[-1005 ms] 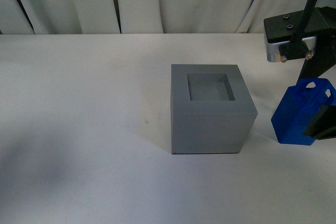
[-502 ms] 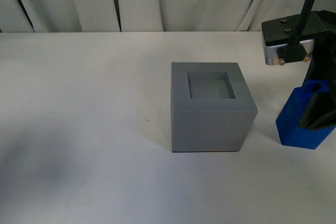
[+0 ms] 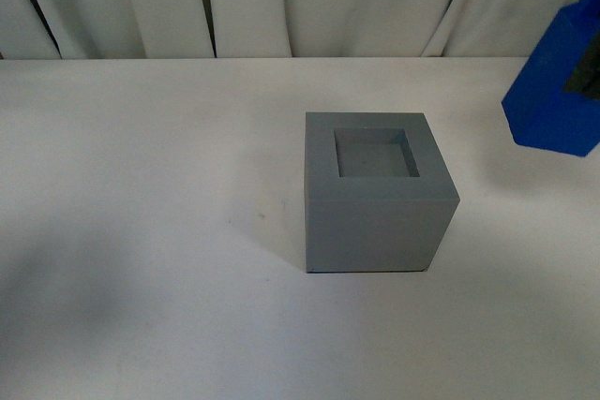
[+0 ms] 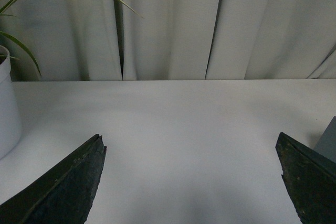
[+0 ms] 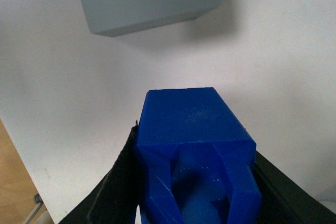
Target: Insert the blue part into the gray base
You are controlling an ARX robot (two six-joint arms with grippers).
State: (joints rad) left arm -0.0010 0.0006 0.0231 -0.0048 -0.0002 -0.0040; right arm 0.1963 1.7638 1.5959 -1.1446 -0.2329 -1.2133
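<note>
Right gripper (image 5: pixel 197 145) clamped on the blue part (image 5: pixel 184 114), one finger against each flank. The part is held above the table (image 3: pixel 141 185), right of and well apart from the gray base (image 3: pixel 380 194). Left gripper (image 4: pixel 189 182): fingers spread wide apart

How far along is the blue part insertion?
Pickup looks done: the right pincer grips the blue part, held clear of the table. It hangs off to the right of the gray base, not above it. Remaining: align over the empty recess and lower it in.
</note>
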